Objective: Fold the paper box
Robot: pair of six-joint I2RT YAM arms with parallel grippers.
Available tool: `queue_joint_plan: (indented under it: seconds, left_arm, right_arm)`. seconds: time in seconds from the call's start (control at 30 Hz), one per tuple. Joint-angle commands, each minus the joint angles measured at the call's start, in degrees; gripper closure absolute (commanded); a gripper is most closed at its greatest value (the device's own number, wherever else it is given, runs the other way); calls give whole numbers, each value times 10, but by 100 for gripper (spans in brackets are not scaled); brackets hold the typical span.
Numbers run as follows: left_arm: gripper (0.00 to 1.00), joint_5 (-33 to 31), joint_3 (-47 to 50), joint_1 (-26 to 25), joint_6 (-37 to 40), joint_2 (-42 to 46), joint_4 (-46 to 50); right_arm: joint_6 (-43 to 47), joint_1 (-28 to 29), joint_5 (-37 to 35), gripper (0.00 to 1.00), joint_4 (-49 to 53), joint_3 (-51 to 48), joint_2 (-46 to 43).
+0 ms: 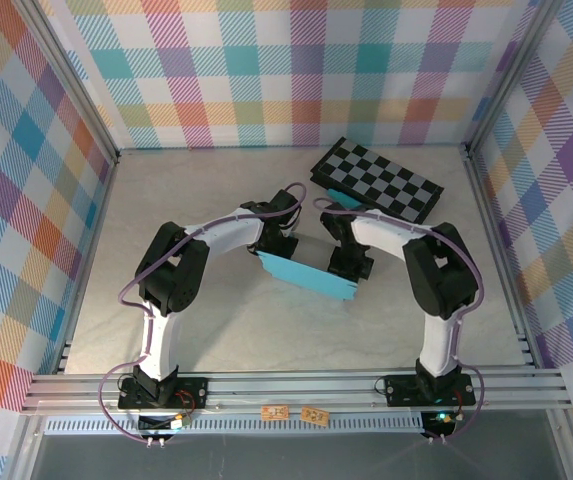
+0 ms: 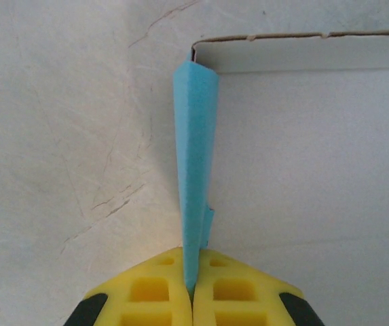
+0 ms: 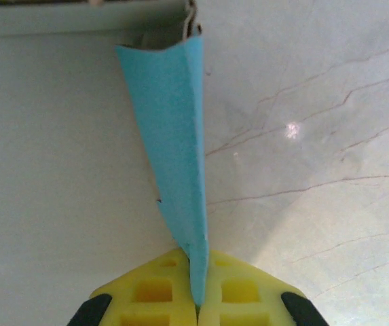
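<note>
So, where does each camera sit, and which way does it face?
Top external: fixed above and behind the robot, looking down at the table; left arm and right arm show, the paper box between them, a checkerboard beyond.
Left wrist: on the left arm, looking along the left gripper, shut on a teal flap of the box; yellow fingers show.
Right wrist: on the right arm, looking along the right gripper, shut on a teal flap too.
Shared: both wrist views show the box's pale inner side and the table.

The left gripper [image 1: 271,243] and right gripper [image 1: 349,268] meet opposite ends of the teal box [image 1: 304,274]; a checkerboard [image 1: 378,180] lies behind.
</note>
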State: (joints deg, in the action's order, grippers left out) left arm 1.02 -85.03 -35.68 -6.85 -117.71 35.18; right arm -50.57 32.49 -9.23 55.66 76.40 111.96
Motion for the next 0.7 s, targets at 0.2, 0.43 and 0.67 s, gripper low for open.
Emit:
queue_joint_plan:
  seconds: [0.2,0.43,0.67]
  left_arm:
    - [100,-20,-15,4,-5,-16,8]
    - [100,-18,-9,6,-8,-16,1]
    - [100,-16,-13,7,-8,-17,2]
  right_arm:
    - [-11,11,0,82,-6,-34,-60]
    - [-2,-3,78,54,-31,-56,-127]
    - [-13,-8,123,53,-82,-114,-134]
